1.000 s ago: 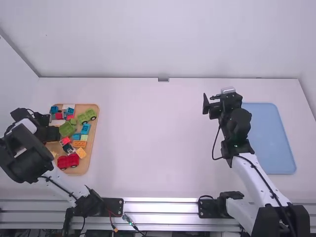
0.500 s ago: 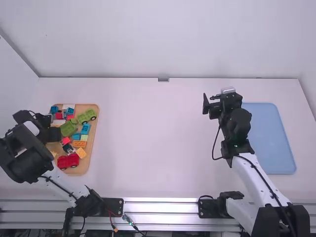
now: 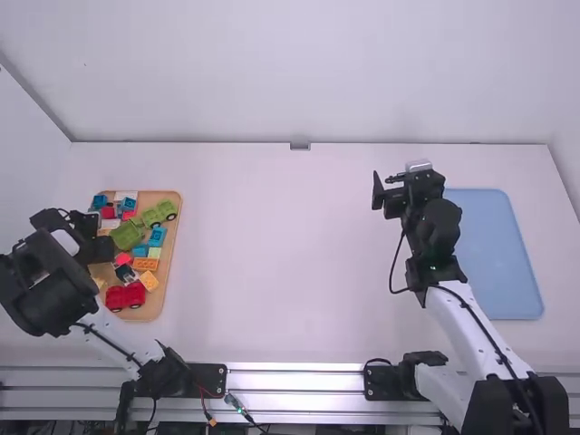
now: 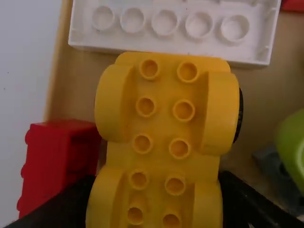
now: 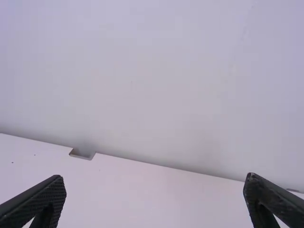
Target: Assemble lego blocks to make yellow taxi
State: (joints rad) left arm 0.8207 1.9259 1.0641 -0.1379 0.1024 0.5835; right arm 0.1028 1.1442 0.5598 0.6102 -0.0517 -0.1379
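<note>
The best next move is to finish closing the left claw on the yellow car base (image 4: pixel 164 128), then raise it straight up off the wooden tray (image 3: pixel 165 304) before any sideways travel, since the white block (image 4: pixel 166 40) sits right by its end and the red block (image 4: pixel 47 164) just beside its flank; a skewed lift could drag either along. The left claw (image 4: pixel 156 178) is drawn in close, its fingers still closing around the two long sides of the base, with no firm hold yet near one end. An off-centre grip there may let the far end droop, so a slow rise and a level set-down on the open desk (image 3: pixel 281 272) should serve best. The right claw (image 5: pixel 154 178) stands wide open with nothing between its fingers, well placed to steady the base later. The base itself is a rich yellow, long and narrow, with two rows of hollow round studs down a sunken middle, rounded arches swelling at the sides, and a sliver of black wheel peeping out beneath one of them.
</note>
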